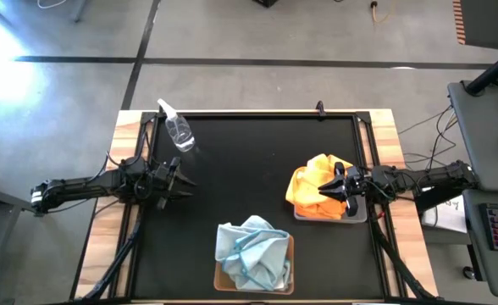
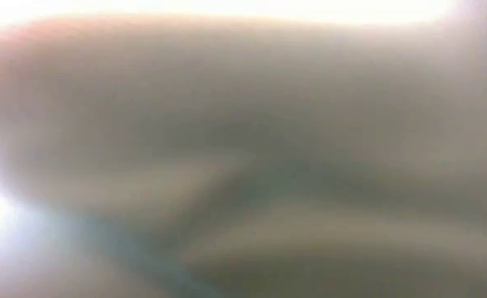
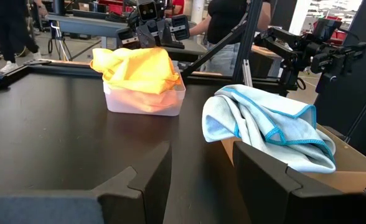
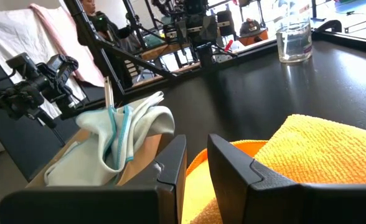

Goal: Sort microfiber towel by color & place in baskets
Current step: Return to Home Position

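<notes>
Orange microfiber towels (image 1: 310,188) are piled in the light grey basket (image 1: 355,213) at the table's right. Pale blue towels (image 1: 253,252) lie heaped in the tan basket (image 1: 221,282) at the near edge, one blue fold hanging over its rim (image 3: 217,121). My right gripper (image 1: 323,186) points level just above the orange pile (image 4: 320,149), its fingers a narrow gap apart with nothing between them. My left gripper (image 1: 187,180) stands open and empty over the bare black mat at the left, pointing toward both baskets (image 3: 145,102).
A clear spray bottle (image 1: 179,129) stands at the far left of the black mat (image 1: 249,169). The mat's middle is bare. A person (image 3: 223,22) and equipment stands show in the room beyond the table.
</notes>
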